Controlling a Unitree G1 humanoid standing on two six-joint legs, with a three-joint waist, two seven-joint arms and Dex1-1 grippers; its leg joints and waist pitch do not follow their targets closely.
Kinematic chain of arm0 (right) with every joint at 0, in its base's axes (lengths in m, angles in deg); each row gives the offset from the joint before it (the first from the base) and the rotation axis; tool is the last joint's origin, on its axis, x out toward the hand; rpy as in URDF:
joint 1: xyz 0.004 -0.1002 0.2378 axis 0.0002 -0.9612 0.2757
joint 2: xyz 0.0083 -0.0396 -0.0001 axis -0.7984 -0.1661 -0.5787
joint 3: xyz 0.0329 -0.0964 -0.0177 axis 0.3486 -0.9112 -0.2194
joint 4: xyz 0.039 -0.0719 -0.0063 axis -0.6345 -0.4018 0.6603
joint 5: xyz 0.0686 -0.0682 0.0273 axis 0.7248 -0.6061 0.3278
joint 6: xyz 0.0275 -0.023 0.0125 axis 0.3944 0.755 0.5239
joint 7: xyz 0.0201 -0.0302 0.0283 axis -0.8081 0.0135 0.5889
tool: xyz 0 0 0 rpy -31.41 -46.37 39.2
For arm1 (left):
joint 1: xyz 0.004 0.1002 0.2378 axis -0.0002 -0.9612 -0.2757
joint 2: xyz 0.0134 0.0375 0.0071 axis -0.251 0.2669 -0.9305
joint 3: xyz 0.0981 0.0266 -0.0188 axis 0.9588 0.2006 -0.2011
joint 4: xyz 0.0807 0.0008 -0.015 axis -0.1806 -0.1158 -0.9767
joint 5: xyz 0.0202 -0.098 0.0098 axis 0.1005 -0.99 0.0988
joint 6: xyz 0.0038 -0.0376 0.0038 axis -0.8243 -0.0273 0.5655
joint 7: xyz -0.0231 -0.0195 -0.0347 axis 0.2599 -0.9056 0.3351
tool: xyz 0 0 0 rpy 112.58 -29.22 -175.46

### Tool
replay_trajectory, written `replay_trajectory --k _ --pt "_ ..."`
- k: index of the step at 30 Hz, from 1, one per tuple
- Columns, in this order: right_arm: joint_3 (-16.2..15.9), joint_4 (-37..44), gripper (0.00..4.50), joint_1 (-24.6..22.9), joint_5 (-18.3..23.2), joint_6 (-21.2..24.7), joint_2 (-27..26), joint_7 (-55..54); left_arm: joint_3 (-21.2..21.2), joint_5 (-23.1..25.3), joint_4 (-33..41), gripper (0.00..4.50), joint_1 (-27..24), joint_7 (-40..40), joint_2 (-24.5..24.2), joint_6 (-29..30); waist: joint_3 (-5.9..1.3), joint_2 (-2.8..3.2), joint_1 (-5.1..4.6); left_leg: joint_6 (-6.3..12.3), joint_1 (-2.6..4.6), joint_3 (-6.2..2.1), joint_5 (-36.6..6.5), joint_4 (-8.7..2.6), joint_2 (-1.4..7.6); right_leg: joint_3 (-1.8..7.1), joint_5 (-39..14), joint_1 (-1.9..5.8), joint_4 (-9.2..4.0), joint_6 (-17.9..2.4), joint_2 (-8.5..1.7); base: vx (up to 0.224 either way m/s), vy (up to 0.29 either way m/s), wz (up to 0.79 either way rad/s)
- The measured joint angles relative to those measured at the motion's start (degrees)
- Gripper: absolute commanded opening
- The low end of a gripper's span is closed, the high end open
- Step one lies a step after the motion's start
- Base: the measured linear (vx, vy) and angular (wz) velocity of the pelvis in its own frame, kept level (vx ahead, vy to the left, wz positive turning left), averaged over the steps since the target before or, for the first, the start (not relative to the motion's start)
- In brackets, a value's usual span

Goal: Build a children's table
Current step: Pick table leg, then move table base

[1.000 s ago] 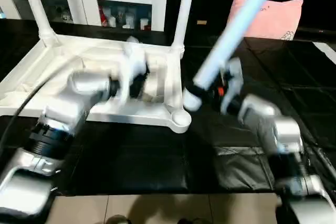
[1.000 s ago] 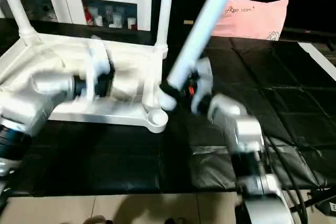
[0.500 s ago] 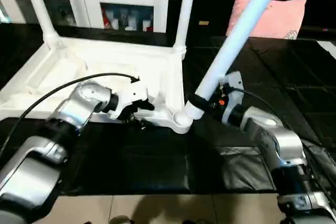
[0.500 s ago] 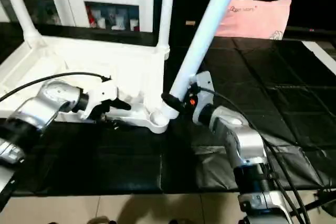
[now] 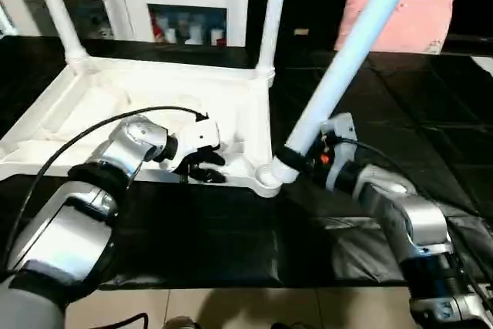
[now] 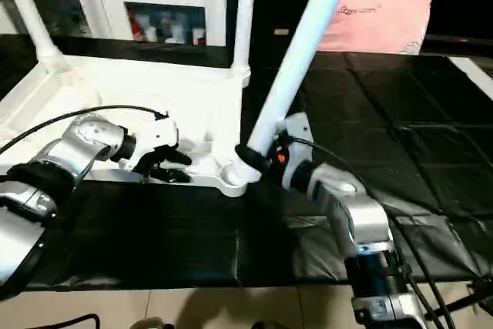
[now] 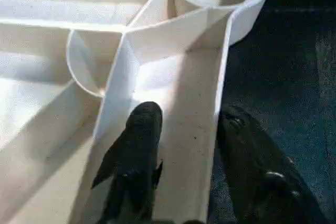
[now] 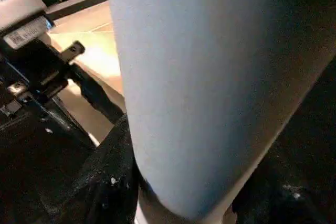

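White tabletop, pink pillow

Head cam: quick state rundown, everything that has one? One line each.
tabletop: upside down on the black mat, ribbed underside up.
two far legs: upright in the far corner sockets.
third leg: tilted, foot at the near corner socket, not upright.
left claw: one finger either side of the tabletop's near rim.
right claw: shut on third leg, low down.
cabinet: glass doors closed.
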Motion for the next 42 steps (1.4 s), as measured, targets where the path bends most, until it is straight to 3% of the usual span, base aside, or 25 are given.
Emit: replay_trajectory --k 3,11,18,28,34,39,42 --pt "-0.01 0.66 1.93 -0.36 0.00 0.08 0.07 0.00 -0.34 0.43 -1.81 1.21 0.07 0.06 0.27 -0.31 0.00 0.05 -0.06 -0.01 0.19 0.01 0.01 0.00 0.00 0.00 0.00 0.15 0.01 0.00 0.00 0.000 0.000 0.00" --pt "-0.31 0.71 1.93 -1.21 -0.06 0.34 0.18 0.12 -2.56 0.65 -4.85 0.79 1.47 3.29 1.20 -0.60 0.01 0.06 0.00 0.00 0.22 0.00 0.00 -0.02 0.00 -0.03 0.00 0.21 -0.07 0.01 0.00 0.000 0.000 0.00" --pt "-1.49 0.72 1.93 -1.21 -0.40 0.35 0.48 0.37 -3.43 1.43 -5.34 0.16 1.71 4.69 1.34 -0.94 0.01 0.06 -0.03 0.00 0.22 0.01 0.01 -0.05 0.00 -0.02 0.00 0.21 -0.08 0.01 0.00 0.000 0.000 0.00" --pt "-2.27 0.72 1.93 -1.06 -1.21 0.28 0.92 0.73 -2.46 4.34 -4.44 0.00 2.07 6.17 1.28 -0.64 -0.01 0.08 -0.38 -0.01 0.28 0.09 0.01 -0.26 0.00 0.00 -0.02 0.28 -0.16 0.00 0.02 0.000 0.000 0.00" --pt "-2.23 0.67 1.93 -0.79 -1.02 0.68 0.23 0.82 -3.60 4.26 0.43 0.00 0.58 9.24 0.47 6.09 -0.01 0.09 -0.65 0.00 0.28 0.13 0.00 -0.37 0.00 0.01 -0.05 0.26 -0.23 -0.03 0.01 0.000 0.000 0.00" --pt "-1.39 0.62 1.93 0.09 1.12 2.85 -0.28 0.76 -6.72 0.16 10.99 0.00 -4.93 8.67 2.09 18.66 -0.05 0.11 -0.11 0.08 0.31 0.20 -0.07 -0.40 -0.01 0.04 -0.08 0.25 -0.11 -0.32 -0.04 0.000 0.000 0.00" --pt "-1.37 0.51 1.93 0.51 1.33 3.09 -0.74 0.80 -6.90 -0.59 18.31 0.00 -8.54 6.40 3.19 21.90 -0.05 0.10 -0.06 0.08 0.30 0.20 -0.08 -0.40 -0.01 0.02 -0.10 0.23 -0.08 -0.32 -0.05 0.000 0.000 0.00"
